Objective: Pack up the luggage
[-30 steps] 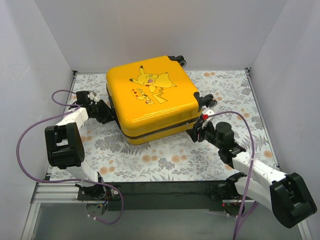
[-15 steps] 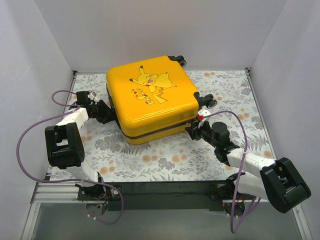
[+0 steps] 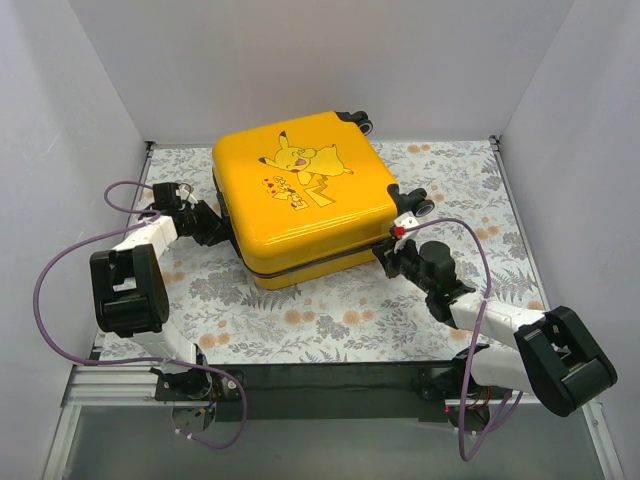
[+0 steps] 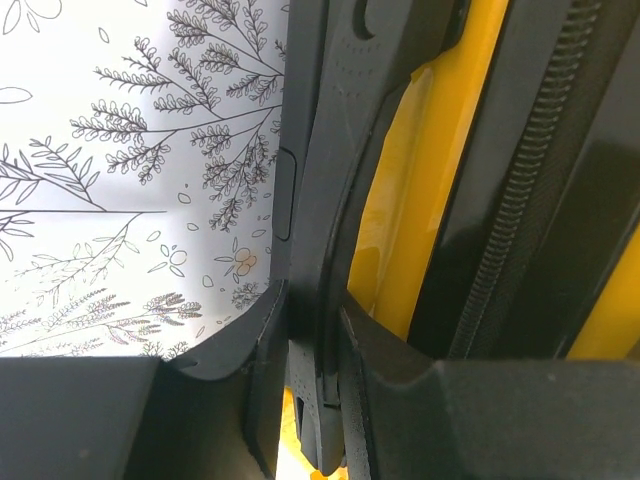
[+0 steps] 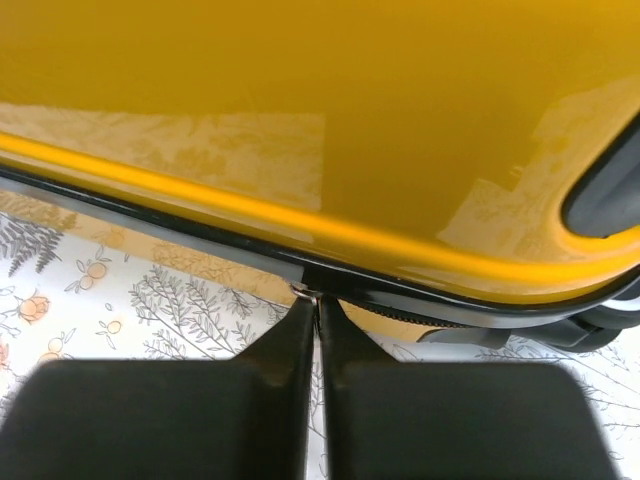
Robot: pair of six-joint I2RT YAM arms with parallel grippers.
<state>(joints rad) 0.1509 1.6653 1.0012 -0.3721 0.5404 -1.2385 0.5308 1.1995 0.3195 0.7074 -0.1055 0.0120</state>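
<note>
Luggage (image 3: 300, 200) lies flat on the floral cloth (image 3: 330, 310), far-centre, lid up and shut. Interior is hidden, so contents cannot be told.

Left gripper (image 3: 208, 228) is at the case's left side. Right gripper (image 3: 386, 256) is at its near-right corner, just below the wheels (image 3: 415, 200).

Top view does not resolve either claw. Wrist views do:
- Left wrist: fingers clamped on a black bar (image 4: 335, 150) on the case's side, zipper track (image 4: 520, 200) to its right.
- Right wrist: fingers pressed together, tips pinching a small metal zipper pull (image 5: 305, 292) at the black seam under the yellow shell.
</note>
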